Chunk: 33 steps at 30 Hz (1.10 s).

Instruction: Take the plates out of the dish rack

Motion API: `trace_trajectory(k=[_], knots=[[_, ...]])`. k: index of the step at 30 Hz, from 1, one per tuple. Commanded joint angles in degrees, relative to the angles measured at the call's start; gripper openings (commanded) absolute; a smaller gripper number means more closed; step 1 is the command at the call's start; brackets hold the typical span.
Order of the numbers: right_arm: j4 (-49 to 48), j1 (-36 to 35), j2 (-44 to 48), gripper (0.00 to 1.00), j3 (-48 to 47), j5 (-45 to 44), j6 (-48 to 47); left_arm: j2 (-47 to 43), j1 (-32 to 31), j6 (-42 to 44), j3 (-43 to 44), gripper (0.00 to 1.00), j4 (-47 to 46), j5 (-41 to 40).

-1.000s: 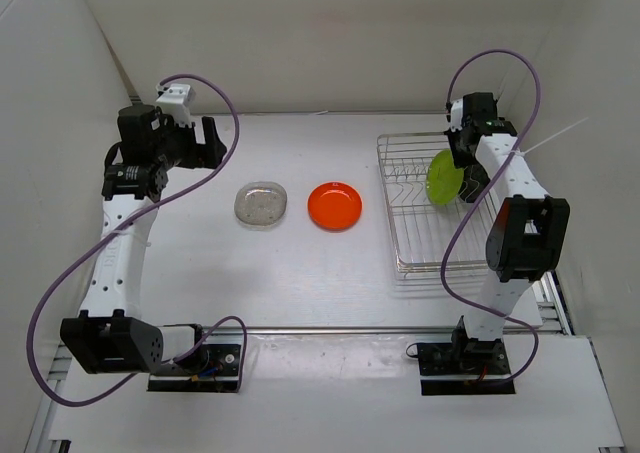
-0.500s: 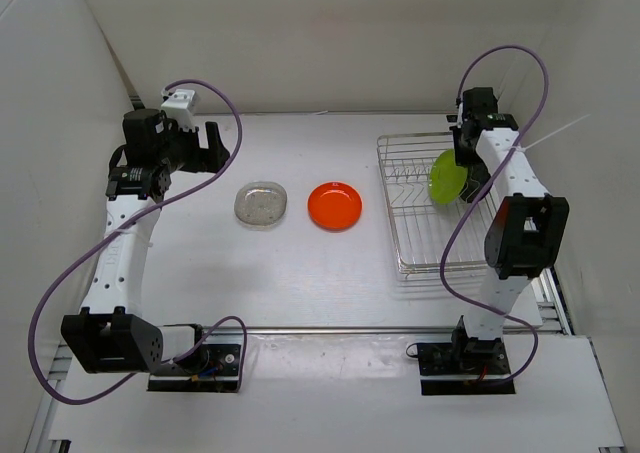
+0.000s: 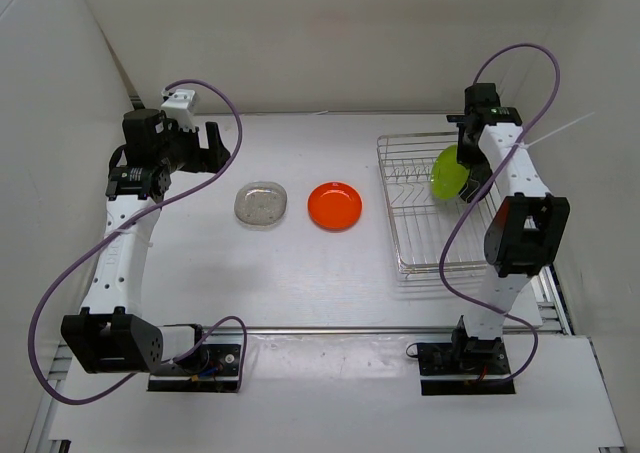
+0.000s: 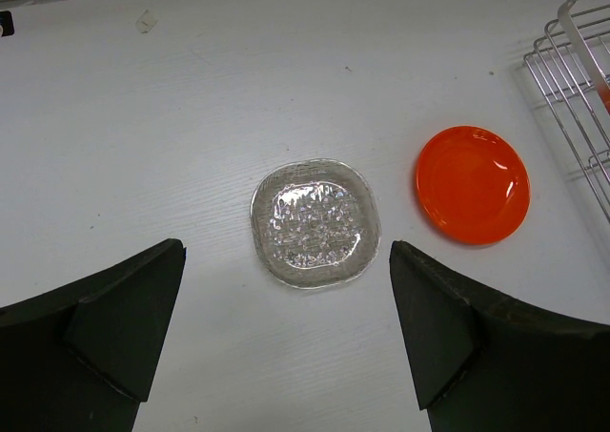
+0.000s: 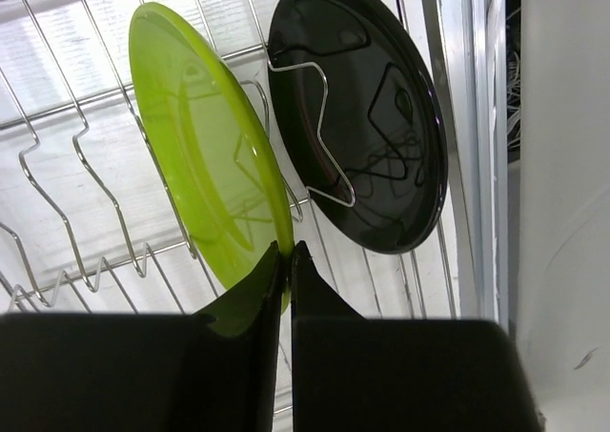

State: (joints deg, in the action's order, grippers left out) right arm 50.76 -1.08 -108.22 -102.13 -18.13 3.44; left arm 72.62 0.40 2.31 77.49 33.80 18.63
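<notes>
My right gripper [image 5: 288, 251] is shut on the rim of the lime green plate [image 5: 205, 146], which stands on edge over the silver wire dish rack [image 3: 420, 241]; plate and gripper also show in the top view [image 3: 447, 172]. The black plate [image 5: 367, 108] stands in the rack just beside it, behind a wire. The clear plate [image 3: 262, 204] and the orange plate [image 3: 335, 205] lie flat on the table left of the rack. My left gripper [image 4: 286, 341] is open and empty above the clear plate [image 4: 315, 220]; the orange plate [image 4: 472, 184] lies to its right.
White walls close the table at the back, left and right. The right wall runs close beside the rack's far side [image 5: 562, 165]. A rack corner [image 4: 581, 60] shows at the right edge of the left wrist view.
My right gripper has lifted the green plate a little and moved it toward the back right of the rack. My left arm shifted slightly at first, then stayed still.
</notes>
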Motion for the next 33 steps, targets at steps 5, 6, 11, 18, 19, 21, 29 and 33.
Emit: trace_trajectory(k=[5,6,11,18,19,21,29,33], knots=[[1.7,0.0,8.5,0.00,2.9,1.4,6.2,-2.2,-0.2,-0.8,0.8,1.00,-0.8,1.8],[1.7,0.0,9.2,0.00,2.9,1.4,6.7,-2.2,-0.2,-0.8,0.8,1.00,-0.3,1.8],[1.7,0.0,11.1,0.00,3.9,0.9,6.8,-1.7,-0.2,-1.3,1.4,1.00,-0.3,2.4],[0.5,0.0,16.1,0.00,7.3,-1.0,8.2,-1.7,-0.8,-0.6,1.4,1.00,-0.3,2.9],[-0.3,0.0,16.7,0.00,7.3,-1.0,7.3,-1.7,-1.3,-0.6,1.4,1.00,-0.3,2.3],[-0.3,0.0,18.0,0.00,7.3,-2.6,6.8,-1.2,-1.3,-0.6,1.4,1.00,-0.3,2.3],[-1.7,0.0,21.4,0.00,3.1,-7.5,3.5,0.6,-3.1,-0.1,0.8,1.00,-2.1,1.7],[-1.2,0.0,25.5,0.00,1.8,5.4,-0.8,4.5,-6.1,-0.1,5.2,1.00,-1.5,12.3]])
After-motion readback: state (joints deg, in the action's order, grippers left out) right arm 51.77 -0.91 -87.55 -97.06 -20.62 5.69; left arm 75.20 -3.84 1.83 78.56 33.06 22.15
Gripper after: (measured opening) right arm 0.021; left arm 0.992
